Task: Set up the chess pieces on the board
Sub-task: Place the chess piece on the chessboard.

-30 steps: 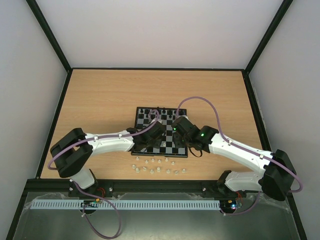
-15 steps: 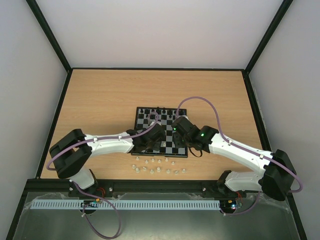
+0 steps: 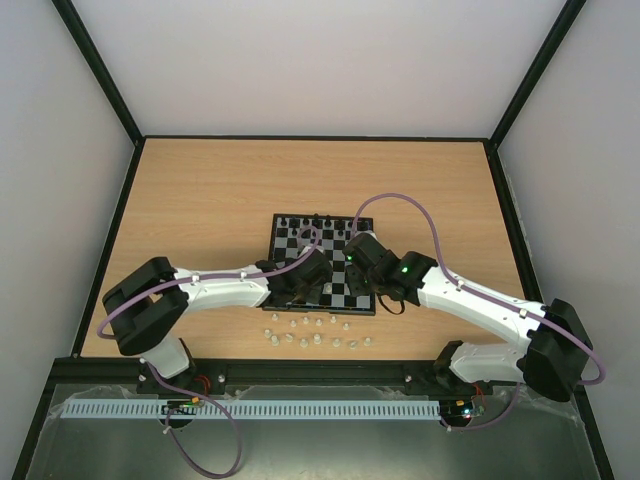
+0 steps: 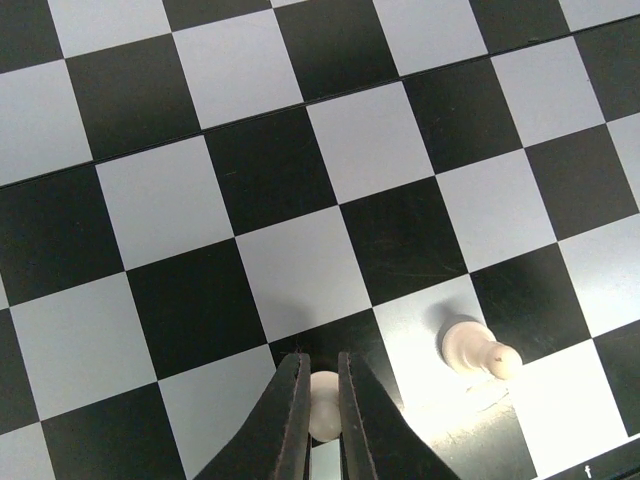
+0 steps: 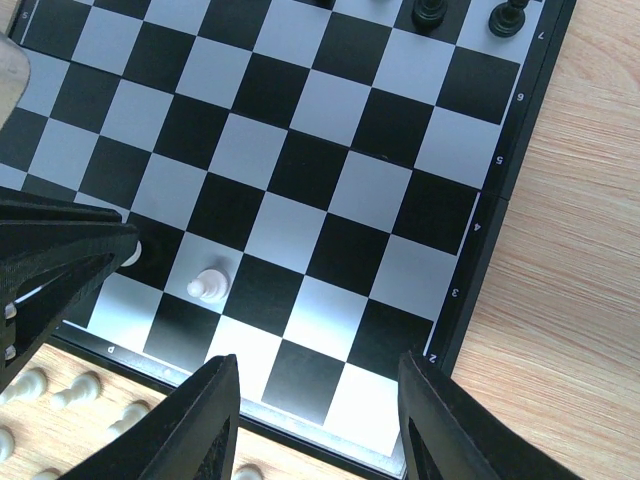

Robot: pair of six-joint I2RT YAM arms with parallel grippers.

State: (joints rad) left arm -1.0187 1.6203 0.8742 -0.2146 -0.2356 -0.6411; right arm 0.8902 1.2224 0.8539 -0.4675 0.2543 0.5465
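Note:
The board (image 3: 300, 240) lies mid-table, with black chessmen (image 5: 430, 12) along its far rows. My left gripper (image 4: 321, 385) is shut on a white pawn (image 4: 323, 405), low over a black square near the board's near edge. Whether the pawn touches the square I cannot tell. One white pawn (image 4: 475, 350) stands upright on the pale square just to its right, also seen as the lone pawn (image 5: 210, 284) in the right wrist view. My right gripper (image 5: 318, 358) hovers open above the board's near right corner, holding nothing. Several loose white chess pieces (image 3: 318, 322) lie on the table in front of the board.
The left gripper's dark fingers (image 5: 60, 250) reach in over the board's left side in the right wrist view. Loose white pieces (image 5: 85, 390) sit close to the board's near rim (image 5: 300, 425). Wooden tabletop (image 3: 200, 200) surrounds the board, bounded by black frame rails.
The left gripper, still shut on its pawn, has shifted slightly to the right. The right arm has not moved.

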